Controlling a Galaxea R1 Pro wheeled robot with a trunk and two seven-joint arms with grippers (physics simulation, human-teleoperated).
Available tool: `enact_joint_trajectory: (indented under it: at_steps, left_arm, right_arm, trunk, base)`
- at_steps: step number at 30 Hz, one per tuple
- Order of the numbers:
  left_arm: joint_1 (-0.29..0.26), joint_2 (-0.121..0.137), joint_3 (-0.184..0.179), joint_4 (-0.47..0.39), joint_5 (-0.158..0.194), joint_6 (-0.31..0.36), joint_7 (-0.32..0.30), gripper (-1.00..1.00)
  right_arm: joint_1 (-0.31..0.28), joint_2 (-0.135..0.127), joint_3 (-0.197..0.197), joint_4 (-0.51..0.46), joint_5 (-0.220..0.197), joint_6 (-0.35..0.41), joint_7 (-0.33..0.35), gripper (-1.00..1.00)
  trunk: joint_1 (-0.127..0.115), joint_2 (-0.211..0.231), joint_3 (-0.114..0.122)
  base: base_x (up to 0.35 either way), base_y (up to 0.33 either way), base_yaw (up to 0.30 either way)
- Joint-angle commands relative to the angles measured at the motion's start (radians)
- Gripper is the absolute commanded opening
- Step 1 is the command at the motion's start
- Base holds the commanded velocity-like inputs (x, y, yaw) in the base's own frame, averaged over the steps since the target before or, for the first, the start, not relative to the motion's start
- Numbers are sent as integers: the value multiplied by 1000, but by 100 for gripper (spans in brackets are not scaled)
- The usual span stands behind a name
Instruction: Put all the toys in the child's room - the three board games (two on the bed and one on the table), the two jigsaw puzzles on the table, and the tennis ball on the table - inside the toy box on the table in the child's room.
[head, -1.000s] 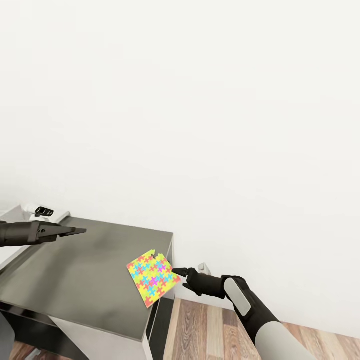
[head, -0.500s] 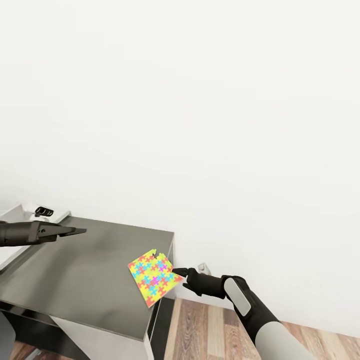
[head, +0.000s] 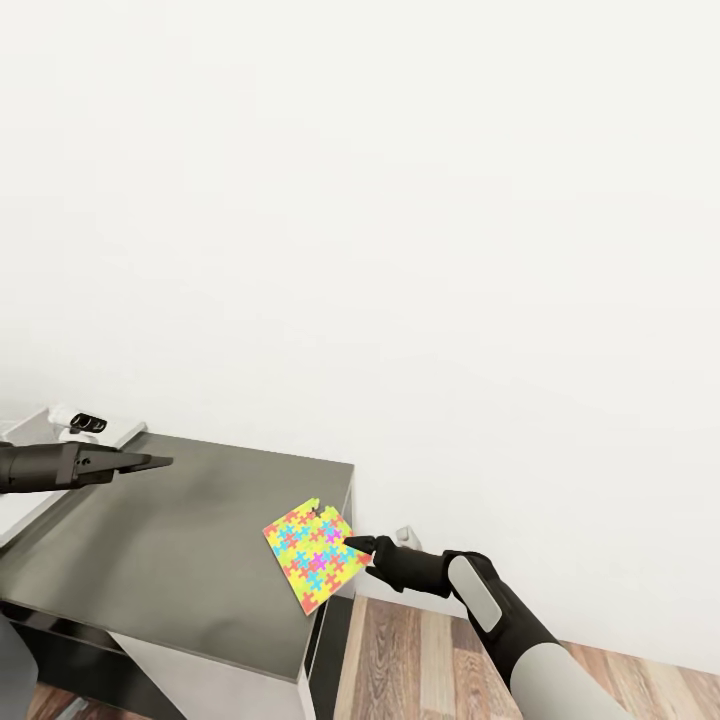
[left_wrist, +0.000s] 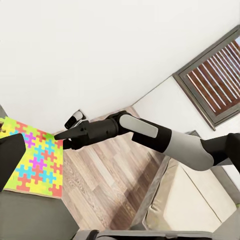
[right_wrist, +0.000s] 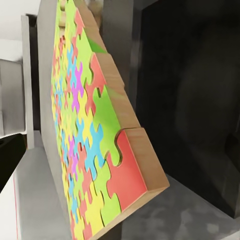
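A: Head view: we have the flat multicoloured jigsaw puzzle board (head: 316, 553) lying on the dark grey tabletop (head: 170, 545), at its right-hand corner, one corner poking over the edge above the wood-plank floor (head: 410, 655).

B: And our right gripper (head: 352, 544)?

A: Fingertips are apart right at the board's right edge, touching it or just short of it; we can't tell which. Gap visible between the fingers, so they read as open, not clamped on anything.

B: Right wrist view agrees: puzzle (right_wrist: 92, 145) is very close, seen edge-on, with its pale wooden side showing and the red corner piece nearest. It hangs past the table edge there.

A: Left gripper (head: 160, 462) hangs over the far left part of the table, well apart from the puzzle. Fingers are wide apart, so open too, holding nothing.

B: Left wrist view gives us the right gripper (left_wrist: 59, 135) from the other side, tip just beside the puzzle's (left_wrist: 35, 162) edge. Beige mattress of a bed (left_wrist: 192, 197) beyond the arm, slatted window (left_wrist: 216, 75) on the white wall.
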Motion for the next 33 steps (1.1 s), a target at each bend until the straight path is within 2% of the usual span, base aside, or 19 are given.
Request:
enact_joint_trajectory:
  at_steps: [1,9,10,25,33]
  left_arm:
    - [-1,1,-3,0,1,11,-5,100]
    - [-1,1,-3,0,1,11,-5,100]
    - [-1,1,-3,0,1,11,-5,100]
    - [-1,1,-2,0,1,11,-5,100]
    - [-1,1,0,0,1,11,-5,100]
  right_arm:
    - [-1,0,0,0,0,3,2,100]
    - [-2,0,0,0,0,6,1,100]
    - [-2,0,0,0,0,7,1,-100]
    - [-1,-1,0,0,0,9,3,-100]
    - [-1,0,0,0,0,9,3,-100]
  trunk:
    - [0,-1,-1]
    - [0,-1,-1]
    - [0,-1,-1]
    - [0,-1,-1]
    - [-31,55,24]
  base:
    - [0,2,0]
    - [0,0,0]
    - [0,0,0]
    - [0,0,0]
    - [0,0,0]
